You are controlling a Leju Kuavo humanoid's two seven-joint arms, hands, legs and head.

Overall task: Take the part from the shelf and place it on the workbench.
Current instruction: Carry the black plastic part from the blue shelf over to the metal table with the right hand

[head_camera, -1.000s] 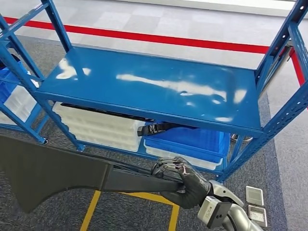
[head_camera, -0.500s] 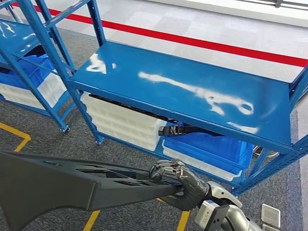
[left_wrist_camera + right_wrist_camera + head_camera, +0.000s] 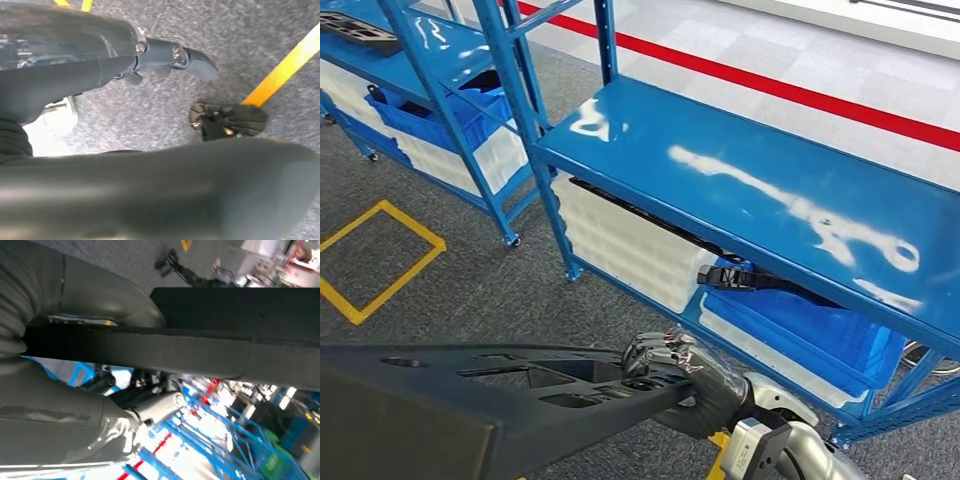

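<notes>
While the right hand wraps its dark fingers over the near end of a long black plastic part, that part stretches out level to the robot's left, clear of the shelf and above the grey carpeted floor. Seen from the right wrist, the same part is clamped between the thick grey thumb and the palm. From the left wrist view, the left hand is open over the carpet, its own thumb broad and dark in front; it grips nothing. Behind the part stands a blue metal shelf rack, its upper shelf bare and glossy. On the lower shelf sit white trays beside a blue bin, with another black part lying across the bin's rim. Yellow floor tape marks the carpet.
</notes>
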